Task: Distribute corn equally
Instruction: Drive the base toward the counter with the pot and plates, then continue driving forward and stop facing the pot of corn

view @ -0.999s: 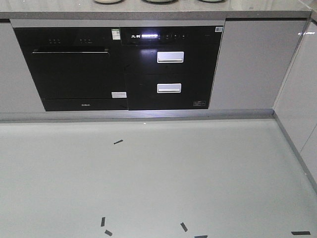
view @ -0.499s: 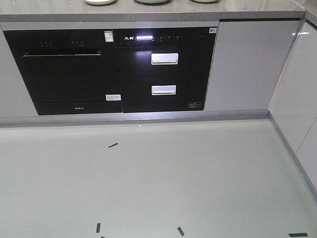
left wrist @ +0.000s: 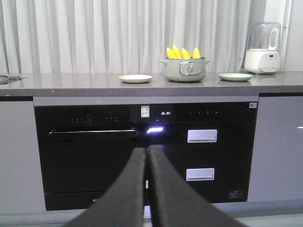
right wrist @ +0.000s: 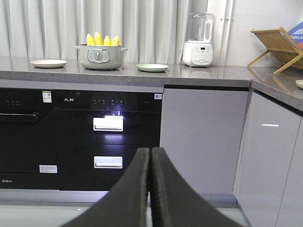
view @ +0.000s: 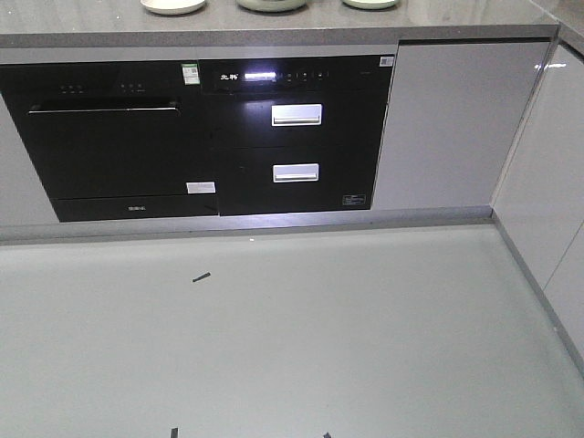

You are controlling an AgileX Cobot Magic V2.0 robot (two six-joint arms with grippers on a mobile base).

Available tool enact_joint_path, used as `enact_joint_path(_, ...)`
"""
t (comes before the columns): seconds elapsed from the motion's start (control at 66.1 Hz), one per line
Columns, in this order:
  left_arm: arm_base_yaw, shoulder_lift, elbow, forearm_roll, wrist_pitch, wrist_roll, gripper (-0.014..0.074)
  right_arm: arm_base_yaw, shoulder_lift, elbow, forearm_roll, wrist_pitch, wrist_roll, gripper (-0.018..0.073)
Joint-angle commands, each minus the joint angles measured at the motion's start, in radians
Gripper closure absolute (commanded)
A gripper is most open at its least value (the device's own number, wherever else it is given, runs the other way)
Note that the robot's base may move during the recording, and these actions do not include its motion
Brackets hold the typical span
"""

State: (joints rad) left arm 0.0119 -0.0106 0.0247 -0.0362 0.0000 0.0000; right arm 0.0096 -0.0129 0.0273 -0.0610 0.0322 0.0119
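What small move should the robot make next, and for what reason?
Probably drive the base closer to the counter. The corn stands in the pot between a cream plate and a green plate, far beyond the left end effector and the right end effector, both shut and empty, so neither arm seems able to reach it yet.

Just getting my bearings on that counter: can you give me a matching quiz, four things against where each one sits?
Things:
1. corn
2. cream plate
3. green plate
4. blender

Places:
A. just right of the pot
B. standing in the pot
C. left of the pot
D. right of the green plate

Pairs: 1-B, 2-C, 3-A, 4-D
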Motion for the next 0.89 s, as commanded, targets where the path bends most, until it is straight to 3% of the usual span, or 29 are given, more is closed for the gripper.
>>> enact_joint_path(0.0,-0.002,-0.017,-0.017,-0.006,-0.069,-0.012,0.0603,-0.003,-0.005,0.008,-0.005,-0.078,-0.001,0.0566)
enact_joint_path(0.877,-0.002,-0.017,-0.017,-0.006,-0.069,-0.012,0.0603,-0.003,-0.005,0.008,-0.005,-0.078,-0.001,0.0566)
